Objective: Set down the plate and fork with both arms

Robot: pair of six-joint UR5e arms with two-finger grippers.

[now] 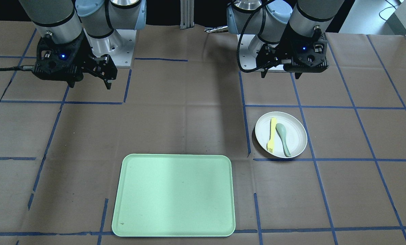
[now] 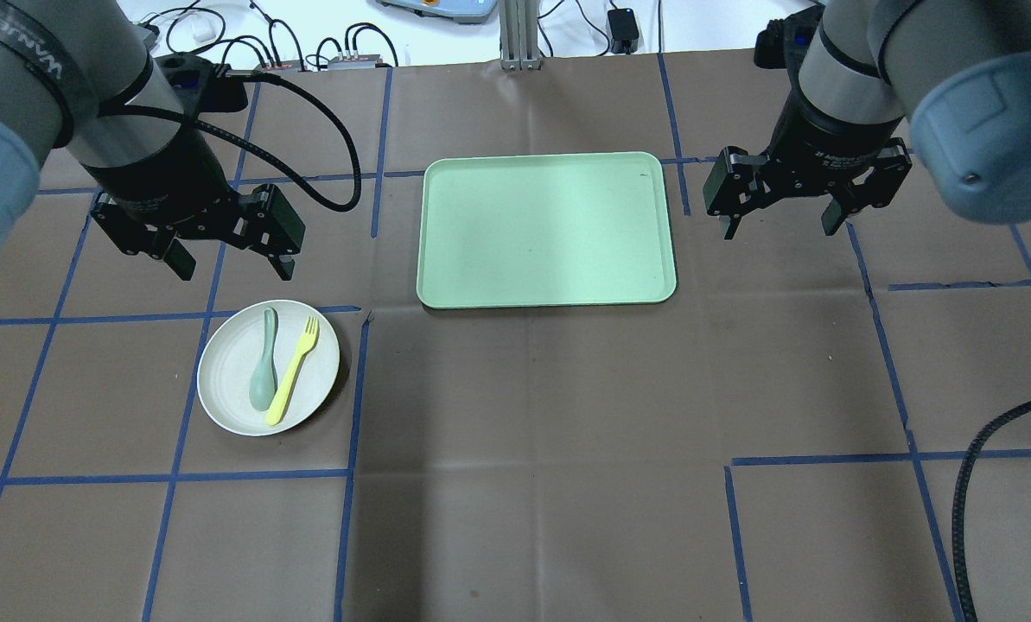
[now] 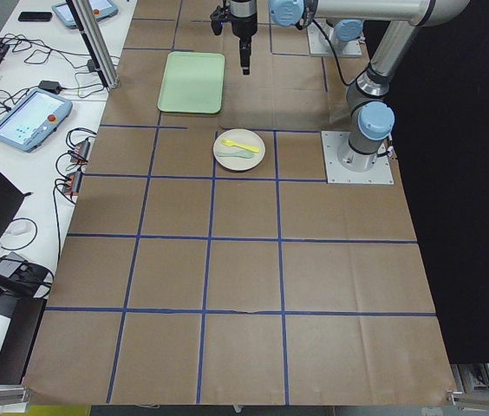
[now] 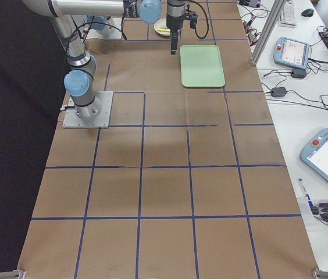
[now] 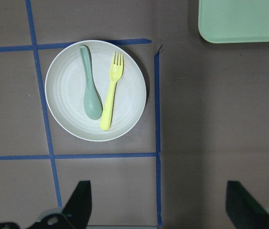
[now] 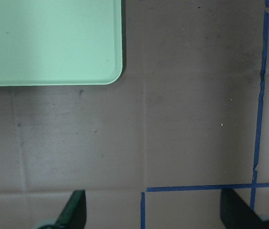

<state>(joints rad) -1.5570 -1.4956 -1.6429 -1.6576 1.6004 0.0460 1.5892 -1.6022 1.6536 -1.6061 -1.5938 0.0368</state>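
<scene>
The off-white plate (image 2: pixel 228 367) lies on the table on my left side, with the pale-yellow fork (image 2: pixel 293 370) and a grey-green spoon (image 2: pixel 264 371) lying on it side by side. My left gripper (image 2: pixel 235 269) hovers open and empty above the table, high over the plate's near rim. Its wrist view shows the plate (image 5: pixel 63 95) and the fork (image 5: pixel 110 98) ahead of the spread fingers (image 5: pixel 79 202). My right gripper (image 2: pixel 779 229) is open and empty, held above bare table to the right of the tray. From the front, the plate (image 1: pixel 296 136) and the fork (image 1: pixel 272 135) show below my left gripper (image 1: pixel 281 75).
The rectangular mint-green tray (image 2: pixel 546 229) lies flat at the table's middle, far side, with nothing on it. Its corner shows in the right wrist view (image 6: pixel 48 43). The table is covered in brown paper with blue tape lines. Cables and pendants lie beyond the far edge.
</scene>
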